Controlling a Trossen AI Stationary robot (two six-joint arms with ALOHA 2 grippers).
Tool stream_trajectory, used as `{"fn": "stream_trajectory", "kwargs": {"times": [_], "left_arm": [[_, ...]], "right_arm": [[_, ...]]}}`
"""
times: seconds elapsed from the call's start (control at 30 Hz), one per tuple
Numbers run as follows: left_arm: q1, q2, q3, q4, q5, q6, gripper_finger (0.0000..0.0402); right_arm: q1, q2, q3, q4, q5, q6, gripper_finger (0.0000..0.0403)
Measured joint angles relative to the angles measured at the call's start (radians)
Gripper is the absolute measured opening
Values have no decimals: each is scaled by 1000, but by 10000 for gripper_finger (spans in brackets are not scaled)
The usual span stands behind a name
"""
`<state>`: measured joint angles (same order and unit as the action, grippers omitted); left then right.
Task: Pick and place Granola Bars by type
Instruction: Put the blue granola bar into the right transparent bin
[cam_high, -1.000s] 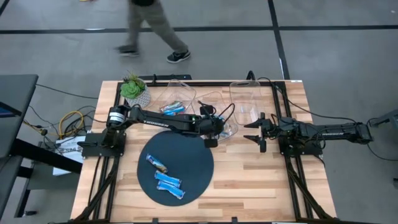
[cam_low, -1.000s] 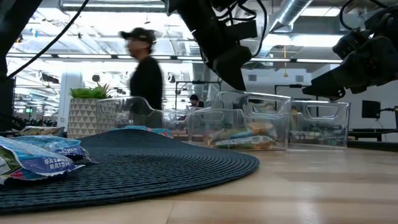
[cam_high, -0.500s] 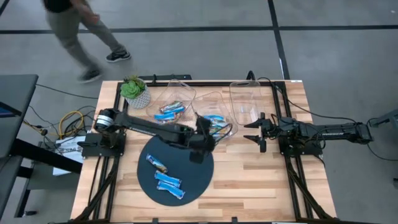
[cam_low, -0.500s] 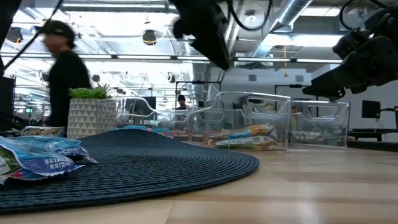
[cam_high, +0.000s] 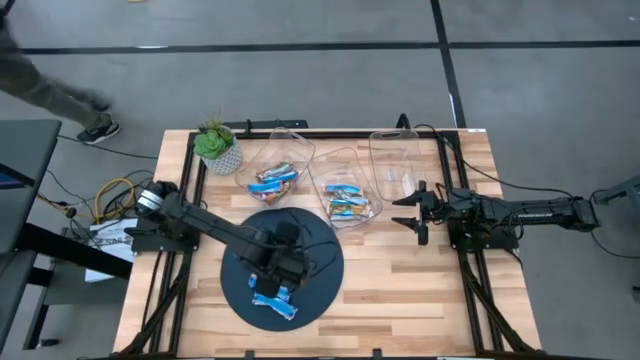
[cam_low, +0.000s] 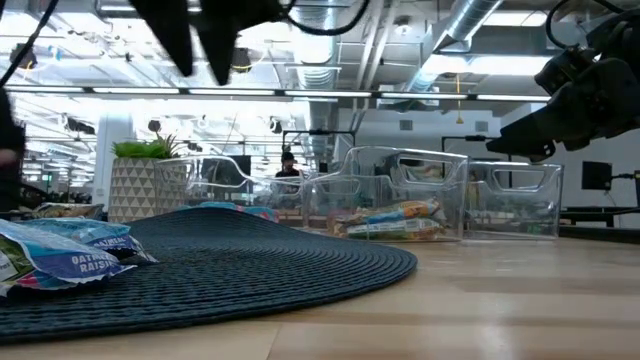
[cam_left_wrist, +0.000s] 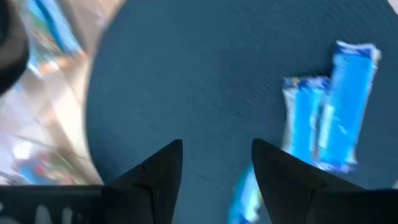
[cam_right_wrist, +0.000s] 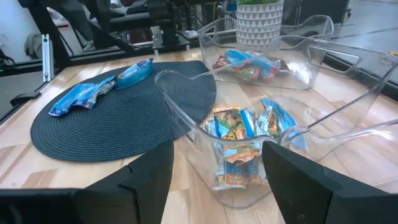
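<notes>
High view: table carries the dark round mat at about 7 o'clock of centre, three clear bins across 12 o'clock. Left arm reaches over the mat, left hand above the remaining Granola Bars, empty, fingers parted. Right hand waits at 3 o'clock, fingers spread wide, holding nothing.

Key relation, from the left wrist view: two blue bars lie side by side, touching, long axes parallel, off toward 2 o'clock of the left hand; a third blue wrapper sits just past the fingertips. In the high view the bars lie toward 6 o'clock of the hand. Left arm is clearly nearer; I judge the next pick is its job.

Sorted bars already sit in the left bin and the middle bin; right bin looks empty.

Hard to read: arm covers part of the mat, bar count uncertain. Wrist view blurred, third bar cut off, types unreadable.
</notes>
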<state>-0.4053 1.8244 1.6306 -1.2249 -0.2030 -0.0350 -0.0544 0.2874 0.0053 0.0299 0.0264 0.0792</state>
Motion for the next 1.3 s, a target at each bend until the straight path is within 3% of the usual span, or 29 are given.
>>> {"fn": "stream_trajectory", "kwargs": {"times": [0.4,0.87,1.3], "left_arm": [[-61,-12,-33,-144,9,-131,187],[-62,-316,-608,228,116,-171,187],[-61,-381,-901,558,121,-106,187]], "right_arm": [[0,0,0,0,0,0,240],[0,0,0,0,0,0,240],[0,0,0,0,0,0,240]]}}
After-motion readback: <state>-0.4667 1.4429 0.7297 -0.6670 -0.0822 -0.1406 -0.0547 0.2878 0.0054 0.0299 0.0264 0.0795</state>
